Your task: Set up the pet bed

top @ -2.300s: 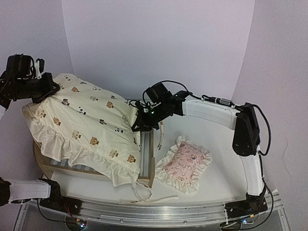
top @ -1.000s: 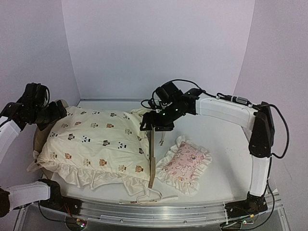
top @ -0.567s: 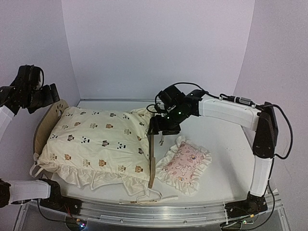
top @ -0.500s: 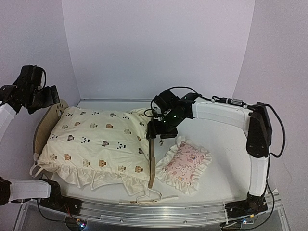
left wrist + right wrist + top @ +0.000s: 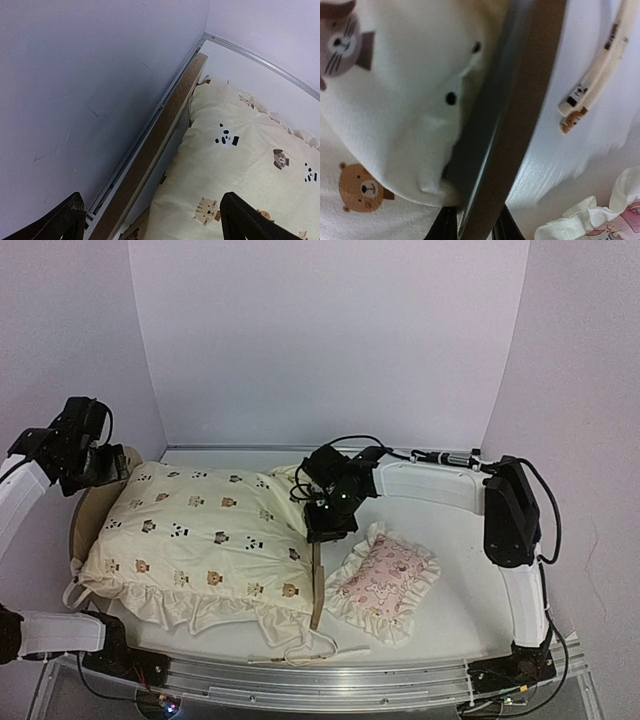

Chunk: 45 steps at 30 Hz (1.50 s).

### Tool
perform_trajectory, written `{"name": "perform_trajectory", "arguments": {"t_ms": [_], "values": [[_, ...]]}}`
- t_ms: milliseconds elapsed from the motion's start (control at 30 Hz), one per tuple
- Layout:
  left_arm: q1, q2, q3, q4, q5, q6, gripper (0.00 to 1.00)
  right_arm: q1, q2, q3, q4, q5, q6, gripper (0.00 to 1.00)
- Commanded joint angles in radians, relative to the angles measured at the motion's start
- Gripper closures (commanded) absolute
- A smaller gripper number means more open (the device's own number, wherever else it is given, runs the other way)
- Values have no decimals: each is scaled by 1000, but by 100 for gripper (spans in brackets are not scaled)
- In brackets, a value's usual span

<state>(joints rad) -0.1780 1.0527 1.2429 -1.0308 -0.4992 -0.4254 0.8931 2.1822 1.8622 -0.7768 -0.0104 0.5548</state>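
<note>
As the pet bed is laid left-to-right, headboard leftward:
Footboard is clamped by right gripper; left gripper is spread wide.

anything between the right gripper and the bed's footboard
Nothing visible. The right gripper has a finger on each side of the footboard. The cushion bulges against the board's inner face beside one finger.
</note>
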Motion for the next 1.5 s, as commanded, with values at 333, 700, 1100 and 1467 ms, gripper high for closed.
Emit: {"name": "perform_trajectory", "arguments": {"t_ms": [333,700,1100,1467], "values": [[-2,60,23,35,139,24,15,-105,-88,-131,-21,230,-40,100],[-16,150,-30,179,373,34,59,-255,-259,-387,52,257,-7,100],[-249,493,148,366,410,8,79,-389,-408,-570,96,284,7,100],[-256,764,375,519,496,63,83,-505,-379,-496,100,266,-47,100]]}}
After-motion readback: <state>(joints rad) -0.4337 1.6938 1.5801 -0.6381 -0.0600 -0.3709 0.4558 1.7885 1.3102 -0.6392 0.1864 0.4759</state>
